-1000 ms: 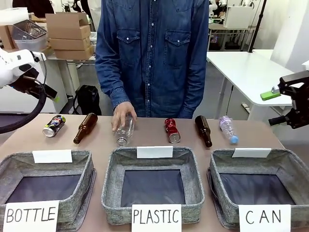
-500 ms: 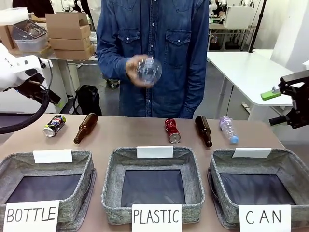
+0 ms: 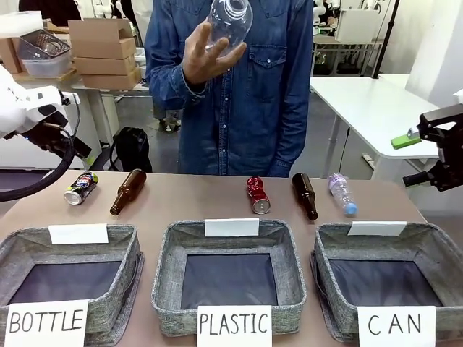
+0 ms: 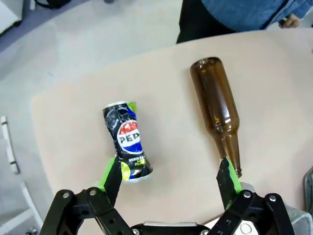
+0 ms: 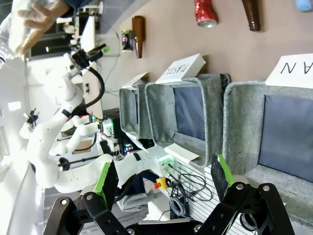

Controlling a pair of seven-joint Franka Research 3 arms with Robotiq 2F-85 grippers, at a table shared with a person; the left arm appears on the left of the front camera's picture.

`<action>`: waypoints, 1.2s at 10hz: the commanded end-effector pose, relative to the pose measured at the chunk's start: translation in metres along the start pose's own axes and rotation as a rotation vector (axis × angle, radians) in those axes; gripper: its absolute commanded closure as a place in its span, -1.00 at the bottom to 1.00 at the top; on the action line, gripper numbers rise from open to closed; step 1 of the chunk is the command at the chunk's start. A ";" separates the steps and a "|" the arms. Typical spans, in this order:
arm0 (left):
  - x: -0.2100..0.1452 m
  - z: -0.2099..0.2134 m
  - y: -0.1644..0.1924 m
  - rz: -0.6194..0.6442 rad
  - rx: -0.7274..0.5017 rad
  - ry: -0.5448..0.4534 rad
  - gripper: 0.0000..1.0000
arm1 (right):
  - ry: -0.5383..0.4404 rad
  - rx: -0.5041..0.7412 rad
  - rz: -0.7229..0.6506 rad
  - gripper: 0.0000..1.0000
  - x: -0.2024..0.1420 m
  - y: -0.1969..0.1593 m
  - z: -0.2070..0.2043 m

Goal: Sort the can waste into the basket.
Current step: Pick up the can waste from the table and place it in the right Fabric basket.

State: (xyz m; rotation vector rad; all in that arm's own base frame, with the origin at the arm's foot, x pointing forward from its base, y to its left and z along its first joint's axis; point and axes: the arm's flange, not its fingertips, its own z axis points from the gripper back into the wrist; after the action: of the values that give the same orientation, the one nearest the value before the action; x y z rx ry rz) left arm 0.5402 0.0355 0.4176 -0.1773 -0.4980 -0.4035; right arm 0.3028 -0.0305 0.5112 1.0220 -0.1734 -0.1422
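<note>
A black can (image 3: 80, 188) with lime-green print lies on its side at the table's far left. In the left wrist view this can (image 4: 128, 141) lies just above my open left gripper (image 4: 169, 169), close to one green pad. A shiny red can (image 3: 257, 195) lies on its side behind the middle basket. The grey basket signed CAN (image 3: 427, 242) stands at the front right. My right gripper (image 5: 164, 169) hangs open beside the table's right edge, with that basket's wall (image 5: 239, 112) ahead of it. Neither gripper holds anything.
The person's hand (image 3: 206, 58) holds a clear plastic bottle (image 3: 230, 18) high above the table. Two brown bottles (image 3: 128, 191) (image 3: 304, 194) and a clear bottle with a blue cap (image 3: 340, 193) lie along the far row. Baskets signed BOTTLE (image 3: 123, 249) and PLASTIC (image 3: 286, 238) fill the front.
The person has picked the clear bottle up off the table and raised it to shoulder height. My left arm has shifted slightly; the right arm has stayed still.
</note>
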 end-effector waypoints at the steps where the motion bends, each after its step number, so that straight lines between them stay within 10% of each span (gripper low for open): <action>1: -0.010 -0.003 0.032 0.073 0.059 -0.023 -1.00 | 0.001 0.001 0.001 -1.00 0.000 0.000 0.000; 4: -0.001 -0.048 0.081 0.121 0.140 0.096 -1.00 | 0.001 0.001 0.001 -1.00 0.000 0.000 0.000; 12: 0.031 -0.137 0.066 0.019 0.021 0.255 -1.00 | 0.001 0.001 0.001 -1.00 0.000 0.000 0.000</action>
State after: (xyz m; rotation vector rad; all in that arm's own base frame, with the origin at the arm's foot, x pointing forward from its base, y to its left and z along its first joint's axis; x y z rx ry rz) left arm 0.6448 0.0428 0.3136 -0.1030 -0.2678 -0.4072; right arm 0.3022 -0.0318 0.5105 1.0189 -0.1674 -0.1479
